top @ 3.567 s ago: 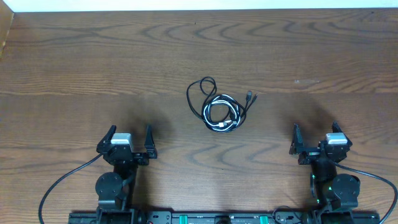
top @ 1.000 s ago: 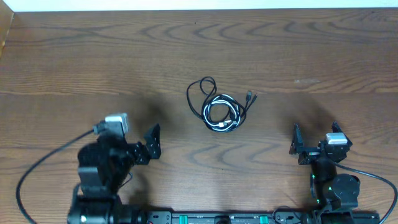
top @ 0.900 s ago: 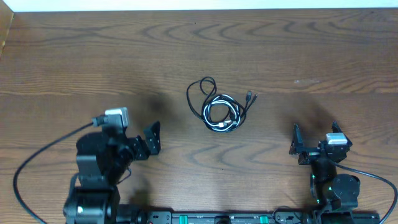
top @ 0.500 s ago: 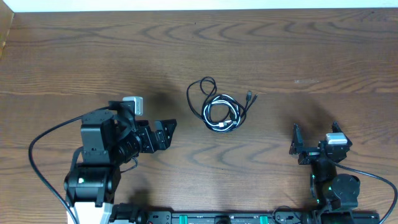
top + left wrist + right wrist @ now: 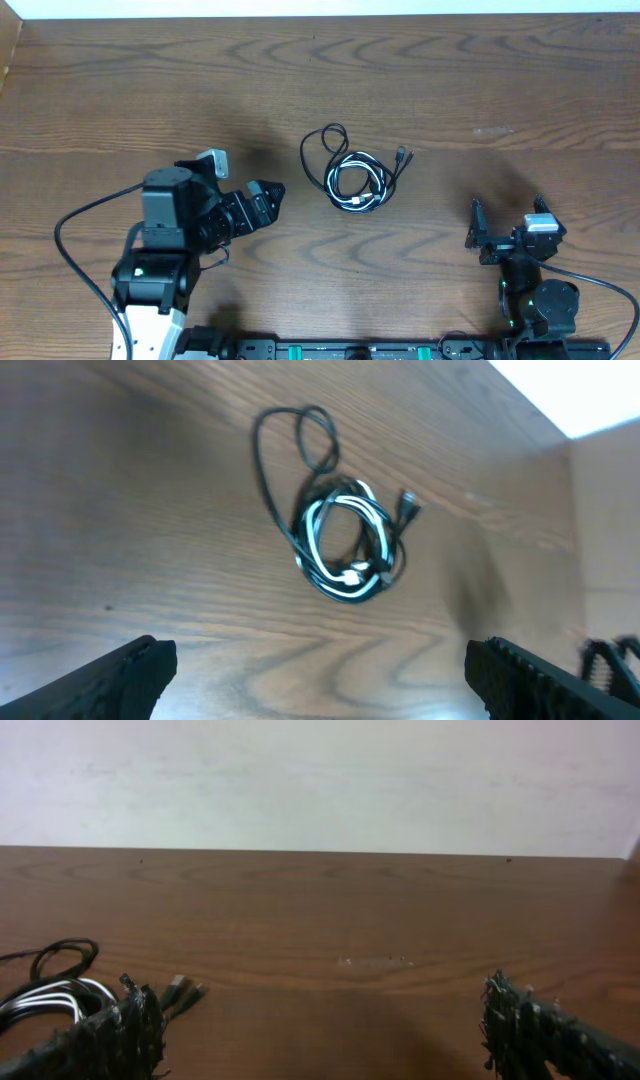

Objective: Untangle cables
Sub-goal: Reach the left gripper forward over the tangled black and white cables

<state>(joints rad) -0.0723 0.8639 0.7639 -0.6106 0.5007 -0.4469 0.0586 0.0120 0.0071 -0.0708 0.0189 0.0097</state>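
We looked down on a broad brown wooden table (image 5: 480, 70) with long, wavy grain running from 9 o'clock to 3 o'clock, its surface matte with soft shadows beside each arm. Near the middle lay the cables (image 5: 352, 176), a small tangle of thin flexible black and white cords resting flat on the wood. The white cord was wound in a tight coil. A loose black loop (image 5: 322, 140) strayed out at 11 o'clock of it, and a small dark plug end (image 5: 403, 155) pointed off at 2 o'clock. A faint pale scuff (image 5: 494, 130) marked the boards at 2 o'clock of the tangle, well apart from it. Along the 12 o'clock edge ran a narrow white strip (image 5: 320, 7), which the right wrist view showed as a plain, slightly mottled white wall (image 5: 320, 780) rising behind the table. At the 10 o'clock corner stood a pale tan panel (image 5: 8, 50). The left gripper (image 5: 264, 199), a black two-fingered pincer, was at 8 o'clock of the cables, near them but not touching. Its jaws were spread wide and held nothing, and its own camera looked down at a slant on the cables (image 5: 345, 545) between the fingers. The right gripper (image 5: 507, 206) sat at 4 o'clock, well apart from the tangle, its jaws likewise wide and empty. From its low view the cables (image 5: 50, 985) showed only at the 9 o'clock edge. Thick black wires (image 5: 75, 225) trailed from the arms toward 6 o'clock.
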